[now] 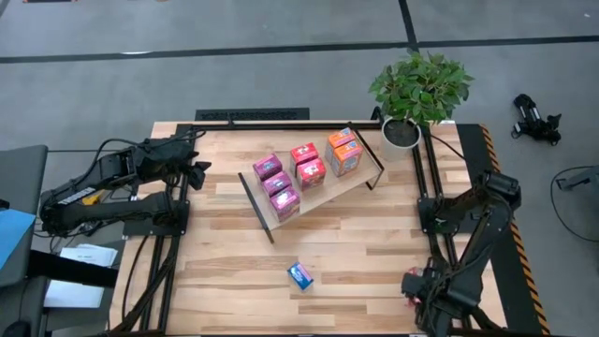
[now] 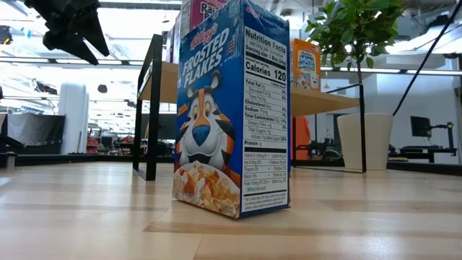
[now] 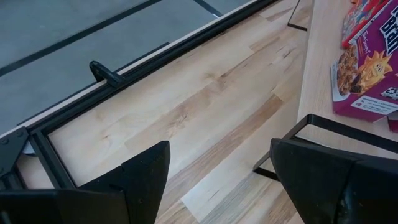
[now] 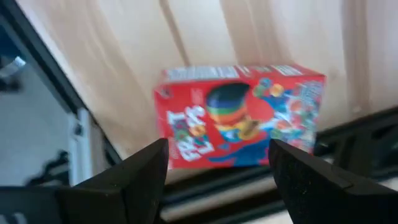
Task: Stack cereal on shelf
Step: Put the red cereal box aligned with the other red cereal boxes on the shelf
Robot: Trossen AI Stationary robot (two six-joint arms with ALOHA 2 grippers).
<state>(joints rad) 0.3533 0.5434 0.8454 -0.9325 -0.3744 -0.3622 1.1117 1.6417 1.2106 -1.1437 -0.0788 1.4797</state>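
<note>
Blue cereal box [image 2: 231, 108] — orange tiger print; light-wood shelf [image 1: 318, 192].

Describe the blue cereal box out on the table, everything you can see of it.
The blue cereal box is a small cardboard Frosted Flakes carton: cartoon tiger and a bowl of flakes on the front, a white nutrition panel on one narrow side. It stands upright and alone on the slatted wooden tabletop, in front of the shelf, touching only the wood. Neither gripper is near it.
</note>
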